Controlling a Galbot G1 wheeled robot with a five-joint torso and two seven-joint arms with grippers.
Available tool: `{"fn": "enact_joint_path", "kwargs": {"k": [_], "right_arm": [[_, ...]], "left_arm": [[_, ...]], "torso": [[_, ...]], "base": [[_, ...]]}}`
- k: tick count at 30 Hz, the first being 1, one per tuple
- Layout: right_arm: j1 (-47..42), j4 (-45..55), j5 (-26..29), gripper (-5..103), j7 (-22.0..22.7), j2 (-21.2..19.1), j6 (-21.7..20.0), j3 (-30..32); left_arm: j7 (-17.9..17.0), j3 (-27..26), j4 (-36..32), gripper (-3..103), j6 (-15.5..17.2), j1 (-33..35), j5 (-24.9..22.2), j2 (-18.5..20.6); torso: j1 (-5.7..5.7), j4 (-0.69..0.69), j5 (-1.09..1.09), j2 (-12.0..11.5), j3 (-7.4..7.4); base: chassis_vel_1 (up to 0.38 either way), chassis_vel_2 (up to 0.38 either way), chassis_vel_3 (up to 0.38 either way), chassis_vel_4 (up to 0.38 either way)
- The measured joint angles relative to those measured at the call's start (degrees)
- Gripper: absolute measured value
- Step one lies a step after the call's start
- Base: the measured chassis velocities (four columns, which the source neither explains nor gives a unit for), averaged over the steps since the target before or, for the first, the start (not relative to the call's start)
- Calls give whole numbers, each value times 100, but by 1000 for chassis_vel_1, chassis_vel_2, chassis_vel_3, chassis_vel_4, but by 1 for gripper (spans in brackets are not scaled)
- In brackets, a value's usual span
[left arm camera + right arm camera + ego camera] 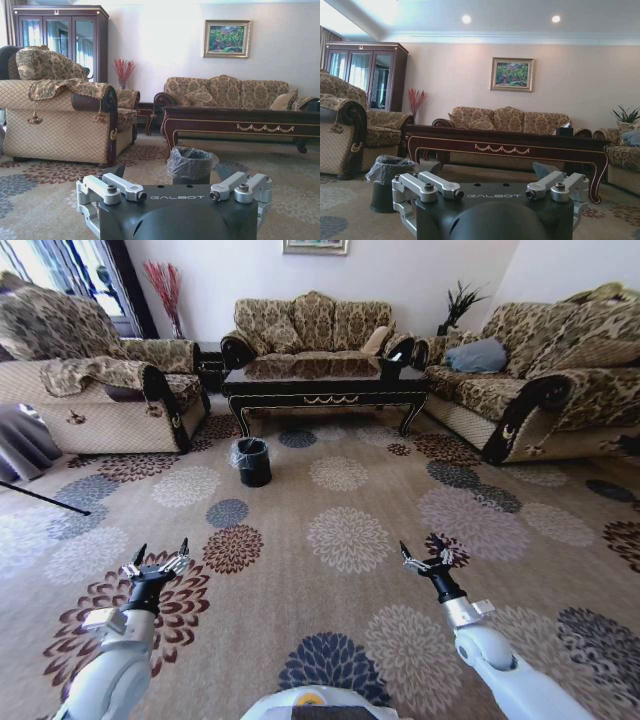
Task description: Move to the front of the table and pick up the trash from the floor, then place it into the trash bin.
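Ahead, at twelve o'clock in the head view: table (325, 388), long, low, glossy dark wood, curved legs, gold scrollwork on its front edge; a black box with white tissue sits near its right end. Bin (253, 461), small, round, black, lined with crinkly clear plastic, stands on the carpet (345, 540) at about eleven o'clock, just before the table's left front leg. Carpet: beige, large round flower medallions in brown, maroon, navy and cream; open floor lies between robot and bin. No litter can be made out on it from here.

Surroundings: patterned sofa (312, 325) behind the table; armchair (95, 380) at ten o'clock; second sofa (545, 375) at two o'clock; vase of red twigs (165, 290) in the far left corner; framed painting (512, 74) on the back wall.

Left gripper (160, 558), low at seven o'clock, fingers spread, holding nothing. Right gripper (427, 556), low at five o'clock, fingers spread, holding nothing.
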Motion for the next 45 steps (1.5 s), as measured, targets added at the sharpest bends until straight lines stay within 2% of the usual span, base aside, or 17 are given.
{"fn": "enact_joint_path", "kwargs": {"k": [12, 20, 26, 45], "right_arm": [[29, -12, -21, 100, 4, 5, 20, -4], [30, -44, -50, 100, -5, 13, 44, 4], [42, -67, -65, 100, -12, 14, 48, 4], [116, -155, -66, 100, -27, 1, 71, -52]], "left_arm": [[16, -6, -3, 100, -4, -26, -38, 11], [347, -54, 37, 100, -190, -15, -135, 26], [471, -77, 40, 100, -256, -17, -153, 59], [502, -77, 97, 100, -273, -50, -186, 90]], "torso": [[0, 1, 0, 0, 0], [8, 0, 0, 32, 19], [24, 0, 0, 163, 134], [114, 0, 0, 601, 486]], "base": [[0, 0, 0, 0], [0, 0, 0, 0], [0, 0, 0, 0], [0, 0, 0, 0]]}}
